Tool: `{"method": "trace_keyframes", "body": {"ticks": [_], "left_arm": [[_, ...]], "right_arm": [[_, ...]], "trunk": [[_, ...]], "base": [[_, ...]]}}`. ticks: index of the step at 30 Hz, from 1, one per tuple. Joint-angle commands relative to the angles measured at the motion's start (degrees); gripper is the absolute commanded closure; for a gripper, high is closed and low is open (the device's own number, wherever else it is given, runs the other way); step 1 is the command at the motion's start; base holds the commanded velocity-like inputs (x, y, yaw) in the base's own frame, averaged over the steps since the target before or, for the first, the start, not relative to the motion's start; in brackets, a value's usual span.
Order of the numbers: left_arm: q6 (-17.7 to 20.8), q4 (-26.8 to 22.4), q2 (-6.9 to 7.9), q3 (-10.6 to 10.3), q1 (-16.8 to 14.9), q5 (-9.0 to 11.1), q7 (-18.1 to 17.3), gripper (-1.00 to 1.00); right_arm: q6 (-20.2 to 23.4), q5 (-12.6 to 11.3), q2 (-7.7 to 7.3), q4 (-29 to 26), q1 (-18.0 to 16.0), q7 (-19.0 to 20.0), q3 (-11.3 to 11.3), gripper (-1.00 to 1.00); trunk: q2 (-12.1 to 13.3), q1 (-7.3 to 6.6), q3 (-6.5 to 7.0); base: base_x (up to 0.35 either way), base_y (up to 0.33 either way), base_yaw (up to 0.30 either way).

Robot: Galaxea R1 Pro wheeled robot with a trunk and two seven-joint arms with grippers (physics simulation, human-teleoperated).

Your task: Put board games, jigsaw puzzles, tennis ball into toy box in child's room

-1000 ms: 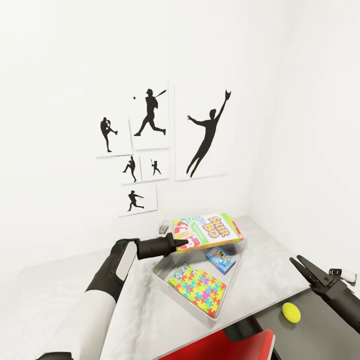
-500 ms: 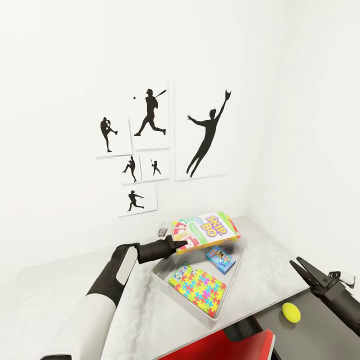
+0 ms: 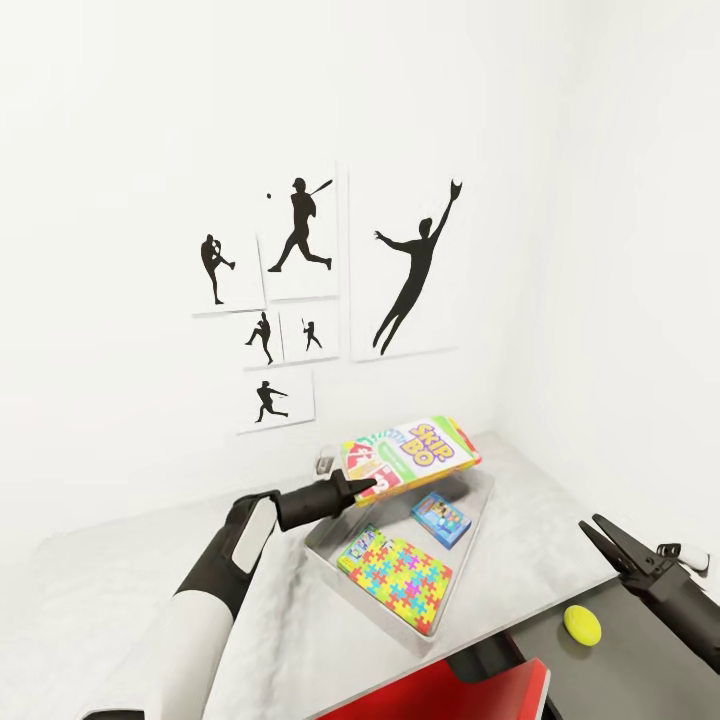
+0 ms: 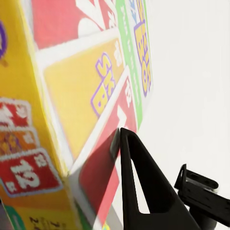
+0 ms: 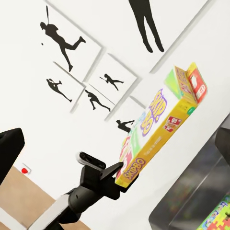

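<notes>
My left gripper (image 3: 362, 487) is shut on a corner of the green-purple SKIP-BO board game (image 3: 415, 453). It holds the box tilted in the air over the far end of the grey toy box (image 3: 325, 556). Up close, the SKIP-BO box (image 4: 81, 96) sits against a black finger (image 4: 141, 191). Seen from the right wrist, the SKIP-BO box (image 5: 160, 124) hangs above the toy box (image 5: 165, 211). Flat inside the tray lie a small blue board game (image 3: 441, 518) and a jigsaw puzzle (image 3: 396, 566). The tennis ball (image 3: 581, 622) rests on the table's dark lower section. My right gripper (image 3: 590, 521) is open, above and slightly behind the ball.
The pale table top (image 3: 270, 610) runs along the white wall with the baseball silhouette posters (image 3: 300, 290). A small grey part of my left gripper shows behind the tray. A red surface (image 3: 450, 700) shows at the near edge below the table.
The SKIP-BO box has risen slightly and shifted left over the tray in my left gripper. My right gripper has dropped a little.
</notes>
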Motion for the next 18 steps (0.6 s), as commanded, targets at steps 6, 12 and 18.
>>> {"method": "trace_keyframes", "body": {"ticks": [6,12,18], "left_arm": [[0.0,1.5,-0.06,-0.4,0.0,0.0,-0.2,1.0],[-0.8,1.8,-0.06,-2.8,0.0,0.4,-0.2,1.0],[-1.4,1.8,-0.06,-3.3,0.8,1.6,-0.2,1.0]], "right_arm": [[0.3,-0.2,-0.01,0.0,-0.1,0.0,0.0,-1.0],[0.3,-0.2,-0.04,0.0,-0.1,0.0,0.0,-1.0],[0.3,-0.2,-0.04,0.0,-0.1,0.0,0.0,-1.0]], "trunk": [[-0.1,0.04,-0.13],[-0.1,0.04,-0.13],[-0.1,0.04,-0.13]], "base": [[0.0,0.0,0.0],[0.0,0.0,0.0],[0.0,0.0,0.0]]}}
